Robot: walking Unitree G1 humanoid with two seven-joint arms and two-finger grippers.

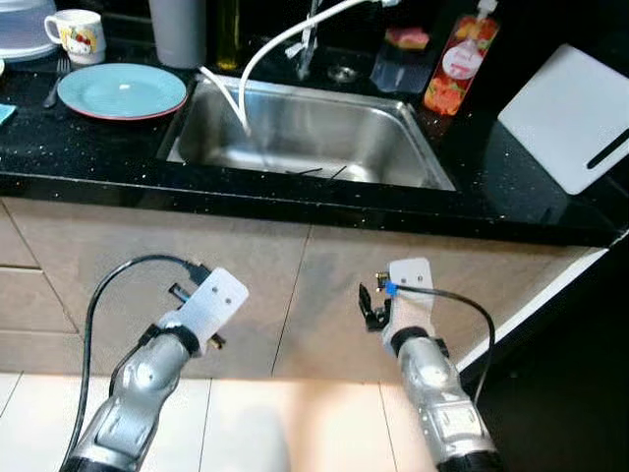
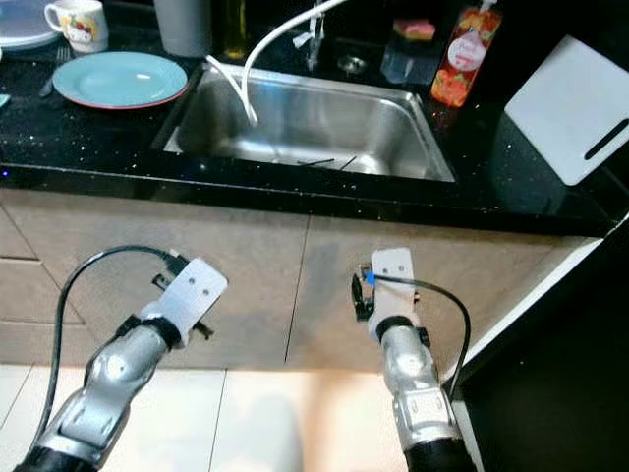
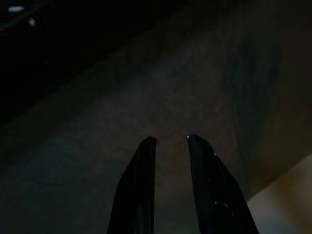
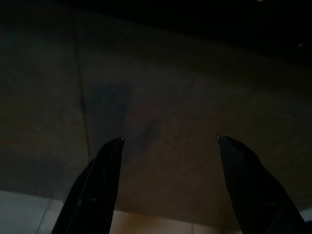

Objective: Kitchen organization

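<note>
Sink (image 1: 393,157): steel, rectangular, sunk into black speckled counter (image 1: 88,147), middle of head view. White hose (image 1: 270,47) arching from tap area down into basin; two thin dark utensils lying on basin floor, too small to identify. Left of sink, blue plate (image 1: 122,90) on counter, fork (image 1: 54,87) just beside its left edge, white mug (image 1: 76,35) with cartoon print behind. Grey cylinder (image 1: 177,31) and dark bottle (image 1: 228,33) near sink's back left corner. Behind sink, clear holder with pink and yellow sponge (image 1: 406,38); red-orange pouch (image 1: 460,61) just right of it. White cutting board (image 1: 570,116) well to the right, tilted on counter. Beige cabinet fronts (image 1: 295,285) below, pale floor tiles at bottom.

Left gripper (image 3: 170,146) low before cabinet front, arm bent, raised from lower left; fingers (image 3: 144,185) close together, narrow gap between, holding nothing. Right gripper (image 4: 170,146) low before cabinet right of centre, pointing up toward counter edge; fingers (image 4: 97,185) spread wide apart, holding nothing. Both wrist views dark, showing cabinet surface.
</note>
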